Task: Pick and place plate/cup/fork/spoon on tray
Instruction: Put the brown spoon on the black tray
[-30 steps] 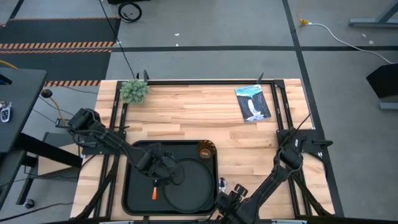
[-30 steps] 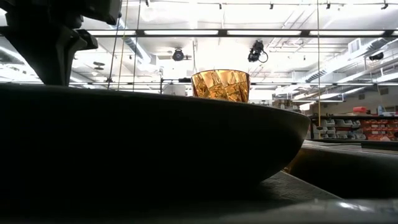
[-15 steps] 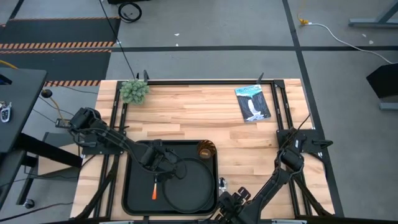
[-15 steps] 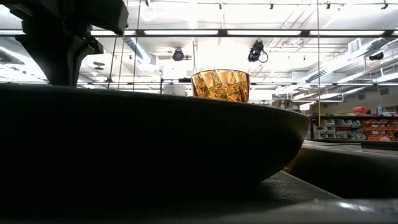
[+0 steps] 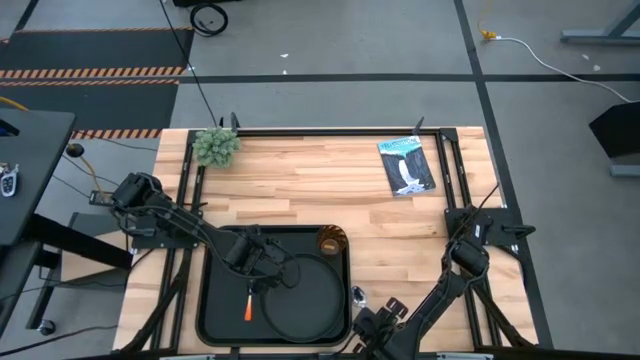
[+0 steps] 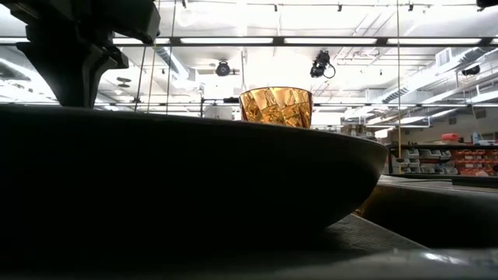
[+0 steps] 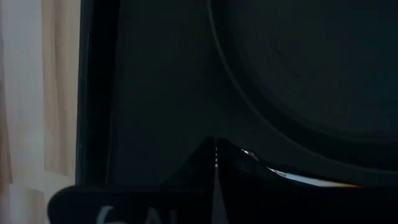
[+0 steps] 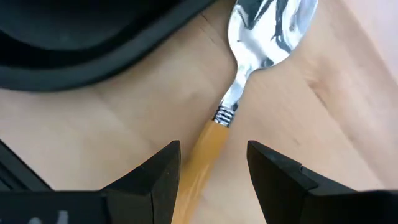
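A: What sits on the wooden table (image 5: 300,190)?
B: A small green plant (image 5: 215,146) at one far corner, a booklet (image 5: 407,165) near the other.
A: Beyond it?
B: Grey floor, a white cable (image 5: 540,52), striped hazard matting (image 5: 90,55).

Wooden table (image 5: 300,190): tray (image 5: 215,310), spoon (image 8: 264,37), booklet (image 5: 406,166), plant (image 5: 215,146)

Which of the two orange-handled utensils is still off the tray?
The spoon, lying on bare wood beside the tray, between the right tool's open fingers; the fork already lies inside.
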`<state>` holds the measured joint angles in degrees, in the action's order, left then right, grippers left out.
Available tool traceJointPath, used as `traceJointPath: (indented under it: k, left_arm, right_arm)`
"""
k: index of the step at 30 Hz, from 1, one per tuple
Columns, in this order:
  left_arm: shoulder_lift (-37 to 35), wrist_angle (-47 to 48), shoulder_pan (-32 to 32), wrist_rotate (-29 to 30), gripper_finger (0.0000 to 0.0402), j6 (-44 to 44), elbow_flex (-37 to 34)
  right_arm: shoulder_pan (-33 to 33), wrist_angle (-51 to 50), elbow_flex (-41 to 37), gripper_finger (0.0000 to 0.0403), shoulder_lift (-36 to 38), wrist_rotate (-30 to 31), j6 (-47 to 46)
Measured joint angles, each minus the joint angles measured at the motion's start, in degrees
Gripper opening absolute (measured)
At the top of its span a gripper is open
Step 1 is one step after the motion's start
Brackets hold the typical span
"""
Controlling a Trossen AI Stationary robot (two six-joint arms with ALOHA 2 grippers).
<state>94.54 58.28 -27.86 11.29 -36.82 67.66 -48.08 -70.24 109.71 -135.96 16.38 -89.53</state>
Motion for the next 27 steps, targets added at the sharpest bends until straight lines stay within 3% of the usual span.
traceJointPath:
  k: [14,23,27]
  left_arm:
    - [0.00,0.00,0.00,-0.68,0.0025,-0.03,0.00]
    - [0.00,-0.20,0.00,-0.66,0.0025,-0.04,0.00]
    - [0.00,-0.22,0.00,-0.68,0.0025,-1.49,0.00]
  right_arm:
    - [-4.45,-9.76,-0.02,0.0175,1.06,-3.02,3.27]
    - [-4.24,-10.18,-0.02,0.0166,4.61,5.35,3.23]
    - [-2.04,-7.71,-1.02,0.0166,4.63,6.34,6.71]
